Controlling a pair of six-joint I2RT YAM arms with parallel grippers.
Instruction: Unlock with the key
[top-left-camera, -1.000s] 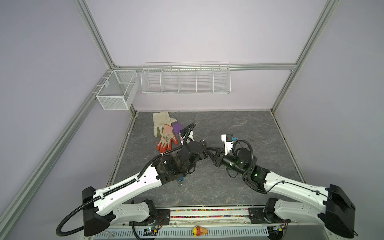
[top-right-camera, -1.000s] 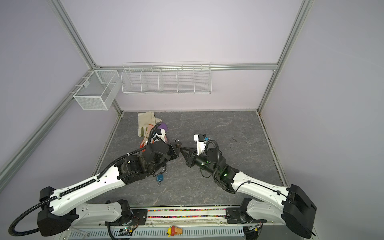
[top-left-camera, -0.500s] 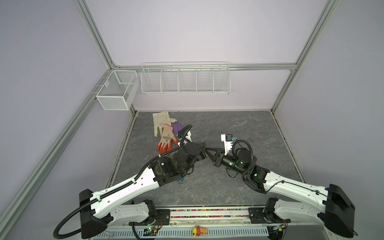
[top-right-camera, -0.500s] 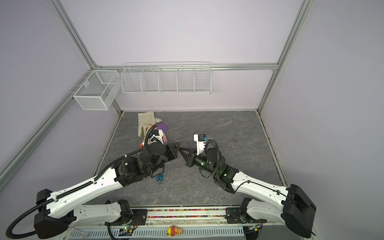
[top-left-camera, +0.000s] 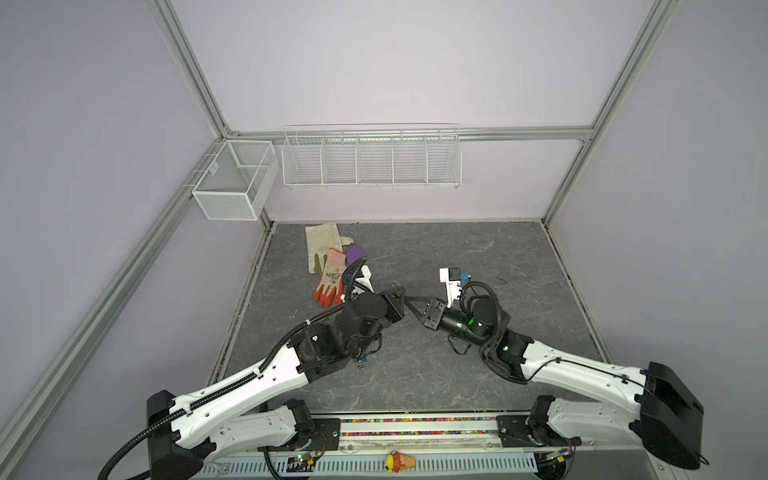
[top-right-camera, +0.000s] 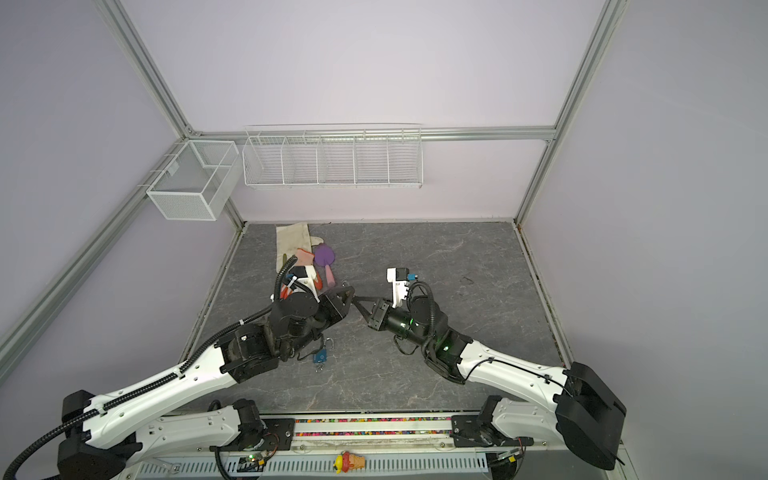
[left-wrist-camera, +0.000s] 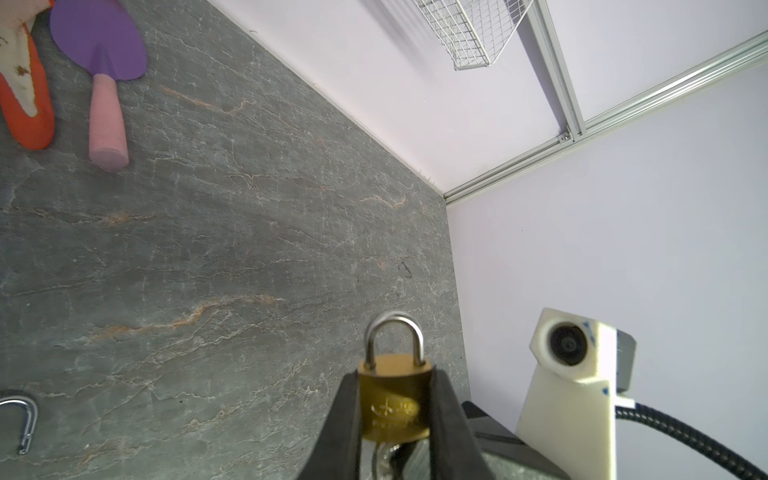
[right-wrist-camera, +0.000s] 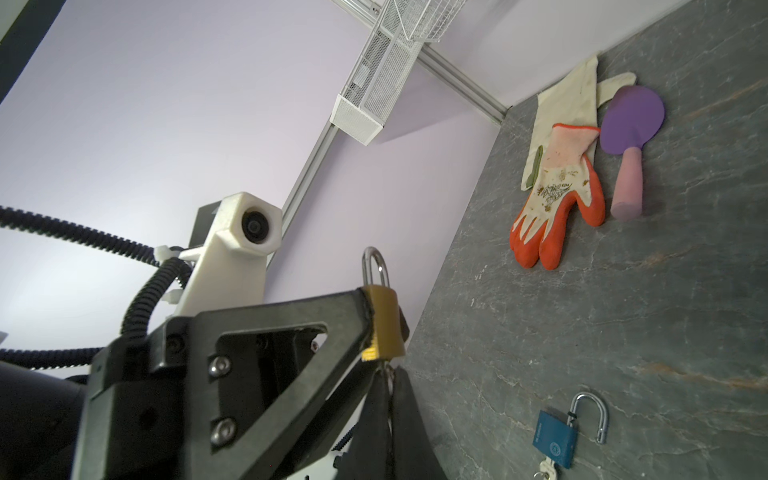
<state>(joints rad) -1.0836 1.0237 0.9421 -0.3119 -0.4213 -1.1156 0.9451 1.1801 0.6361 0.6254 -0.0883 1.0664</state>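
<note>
The left pincer (left-wrist-camera: 395, 377) is clamped on the two narrow sides of the brass padlock (left-wrist-camera: 394, 401); the shackle (left-wrist-camera: 395, 332) juts past its fingertips, closed, and the keyway end points back between the fingers. That grip seems chosen to leave both ends of the lock free while bracing the body against a twist. The right pincer (right-wrist-camera: 390, 374) comes up against that keyway end, jaws together on the key (left-wrist-camera: 384, 457); only a sliver of silver metal shows at the lock's base, so I cannot tell how deep the blade sits. The division of work looks plain: one arm holds, the other turns.

Both pincers meet in the air above the grey tabletop (top-left-camera: 478, 249), with open room all round the joined tips. The nearest obstacles to a rolling right wrist are the left pincer's own fingers and the two white camera mounts. Back under the left arm lies a blue padlock (top-right-camera: 320, 356), its shackle sprung open and keys hanging from it; it is well apart from the tips. Beyond the left pincer, toward the back wall, lie an orange glove (top-left-camera: 330, 278), a cream glove (top-left-camera: 322, 241) and a purple trowel (top-right-camera: 324, 255), all well clear. The wire baskets (top-left-camera: 372, 158) hang farther off on the wall.
</note>
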